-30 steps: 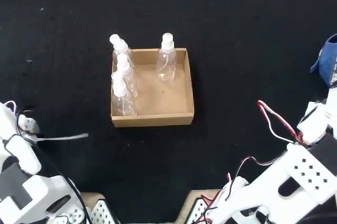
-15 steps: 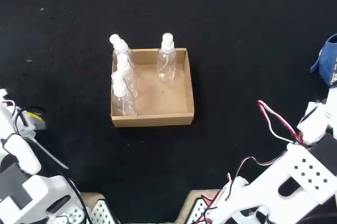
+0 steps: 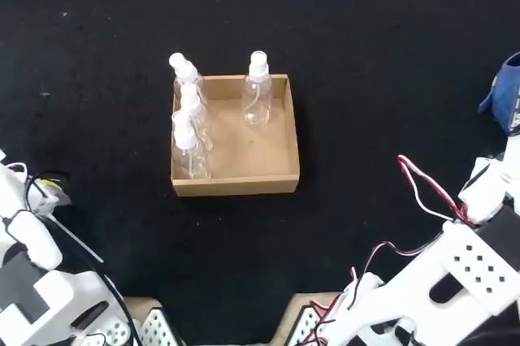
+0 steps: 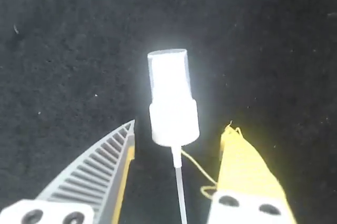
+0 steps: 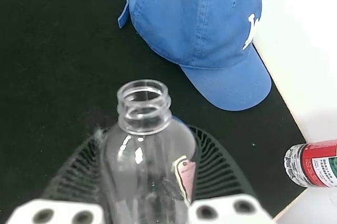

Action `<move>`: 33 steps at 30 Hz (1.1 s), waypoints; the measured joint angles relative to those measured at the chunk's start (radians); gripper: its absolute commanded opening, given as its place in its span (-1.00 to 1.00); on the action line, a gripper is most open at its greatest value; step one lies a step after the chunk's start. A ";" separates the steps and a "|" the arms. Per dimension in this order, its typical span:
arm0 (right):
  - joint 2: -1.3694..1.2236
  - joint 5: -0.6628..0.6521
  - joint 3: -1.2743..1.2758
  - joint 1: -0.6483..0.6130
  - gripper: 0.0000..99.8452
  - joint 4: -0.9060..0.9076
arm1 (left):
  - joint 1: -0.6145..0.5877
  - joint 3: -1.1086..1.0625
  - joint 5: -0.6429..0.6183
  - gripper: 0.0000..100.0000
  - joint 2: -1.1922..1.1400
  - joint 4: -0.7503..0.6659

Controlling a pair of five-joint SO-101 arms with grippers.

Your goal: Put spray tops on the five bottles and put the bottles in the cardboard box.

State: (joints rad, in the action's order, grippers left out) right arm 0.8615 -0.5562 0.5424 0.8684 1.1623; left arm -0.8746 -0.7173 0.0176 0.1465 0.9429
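Observation:
A cardboard box (image 3: 275,159) sits mid-table with several clear bottles in it, each with a white spray top, such as one bottle (image 3: 257,94) at its far side. At the table's near left, my left gripper (image 4: 176,129) is open. Its grey and yellow fingers flank a white spray top (image 4: 171,98) with small gaps on both sides. The top's thin tube (image 3: 77,239) runs back toward the arm. My right gripper (image 5: 147,148) is shut on a clear, uncapped bottle (image 5: 143,124), held upright with its mouth open.
A blue cap (image 5: 205,29) lies on the black table beyond the held bottle, also seen as the blue cap (image 3: 508,90) at the right edge. A red-labelled bottle (image 5: 313,163) lies off the table's edge. The right arm (image 3: 455,269) fills the near right corner.
The spray top's tube swung from pointing right across the table to slanting toward the near side. The left gripper shifted slightly with it. Box, bottles and right arm stayed still.

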 measured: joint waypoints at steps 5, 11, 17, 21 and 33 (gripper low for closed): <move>0.000 -0.005 0.000 0.000 -0.98 0.000 | 0.000 -0.002 -0.023 -0.73 0.000 -0.011; 0.000 -0.025 0.000 0.000 -0.98 0.000 | 0.000 0.000 -0.044 -0.74 0.000 -0.012; 0.000 -0.026 0.000 0.000 -0.98 0.000 | 0.000 0.000 -0.048 -0.93 0.000 -0.014; 0.000 -0.026 0.000 0.000 -0.98 0.000 | 0.002 0.000 -0.048 -0.94 0.000 -0.038; 0.000 -0.026 -0.021 0.000 -0.98 0.003 | 0.018 0.138 0.054 -0.94 -0.078 -0.011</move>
State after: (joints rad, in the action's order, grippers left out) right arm 0.8615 -0.5823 0.5209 0.8684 1.1653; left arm -0.8562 -0.5792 0.0713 0.0683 0.9321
